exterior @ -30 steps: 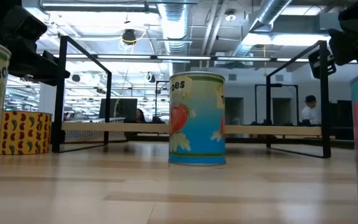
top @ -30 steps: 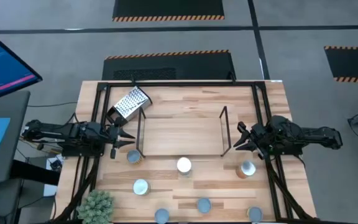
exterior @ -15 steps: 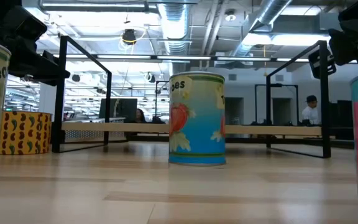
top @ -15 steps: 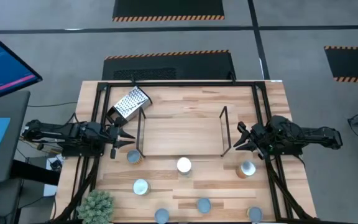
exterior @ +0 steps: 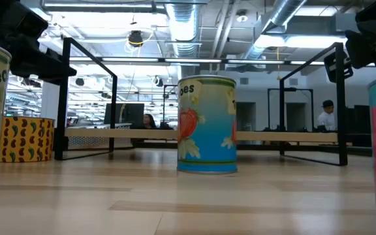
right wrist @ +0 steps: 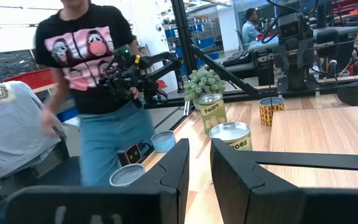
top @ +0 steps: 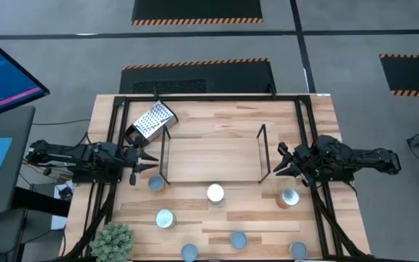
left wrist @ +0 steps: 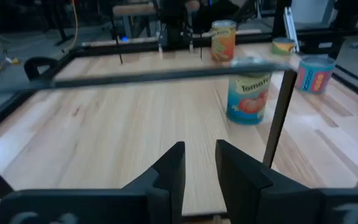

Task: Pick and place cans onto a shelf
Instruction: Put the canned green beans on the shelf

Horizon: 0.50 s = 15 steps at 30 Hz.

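Observation:
Seven cans stand upright on the wooden table's near half, among them one (top: 156,183) near my left gripper, one (top: 215,193) in the middle and one (top: 288,197) near my right gripper. The black wire shelf (top: 213,156) stands at the table's centre with nothing on it. My left gripper (top: 148,161) hovers just left of the shelf, and my right gripper (top: 278,161) hovers just right of it. Both point at the shelf. Each is empty, with a narrow gap between its fingers (left wrist: 201,165) (right wrist: 197,163).
A metal grater (top: 153,121) lies at the far left. A small green plant (top: 113,240) stands at the near left corner. A larger black frame (top: 115,116) edges the table. A person in a black T-shirt (right wrist: 95,81) moves beyond the table's near side.

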Motion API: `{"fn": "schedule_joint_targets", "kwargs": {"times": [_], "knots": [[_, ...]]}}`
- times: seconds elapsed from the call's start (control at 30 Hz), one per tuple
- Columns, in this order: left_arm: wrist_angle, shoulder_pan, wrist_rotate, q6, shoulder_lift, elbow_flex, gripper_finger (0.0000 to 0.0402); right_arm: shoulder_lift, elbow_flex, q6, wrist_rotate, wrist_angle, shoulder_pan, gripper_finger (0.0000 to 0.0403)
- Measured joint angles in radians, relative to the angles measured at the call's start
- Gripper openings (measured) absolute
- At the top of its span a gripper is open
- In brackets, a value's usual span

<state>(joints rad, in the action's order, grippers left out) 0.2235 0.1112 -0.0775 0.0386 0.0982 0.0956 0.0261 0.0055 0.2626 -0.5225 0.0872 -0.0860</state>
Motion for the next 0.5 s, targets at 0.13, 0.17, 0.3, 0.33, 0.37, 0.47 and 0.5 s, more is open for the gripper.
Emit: {"fn": "schedule_joint_targets", "kwargs": {"times": [0.13,0.17,0.3,0.33,0.37,0.47,0.5], "knots": [[-0.031,0.0,-0.034,-0.065,0.0,-0.006,0.008,0.0,0.0,0.0,0.0,0.0,0.0,0.0093],[-0.031,0.0,-0.034,-0.106,0.0,-0.006,0.008,0.0,0.0,0.0,0.0,0.0,0.0,0.0093],[-0.033,0.0,-0.046,-0.323,0.0,-0.006,0.008,0.0,0.0,0.0,0.0,0.0,0.0,0.0093],[-0.036,0.0,-0.06,-0.386,0.0,-0.006,0.008,0.0,0.0,0.0,0.0,0.0,0.0,0.0093],[-0.042,0.0,-0.076,-0.449,0.0,-0.006,0.008,0.0,0.0,0.0,0.0,0.0,0.0,0.0093],[-0.081,0.0,-0.171,-0.582,0.0,-0.005,0.008,0.0,0.0,0.0,0.001,0.001,0.0,0.0093],[-0.086,0.0,-0.213,-0.599,0.0,-0.005,0.008,0.0,0.0,-0.001,0.003,0.001,0.0,0.0093]]}}
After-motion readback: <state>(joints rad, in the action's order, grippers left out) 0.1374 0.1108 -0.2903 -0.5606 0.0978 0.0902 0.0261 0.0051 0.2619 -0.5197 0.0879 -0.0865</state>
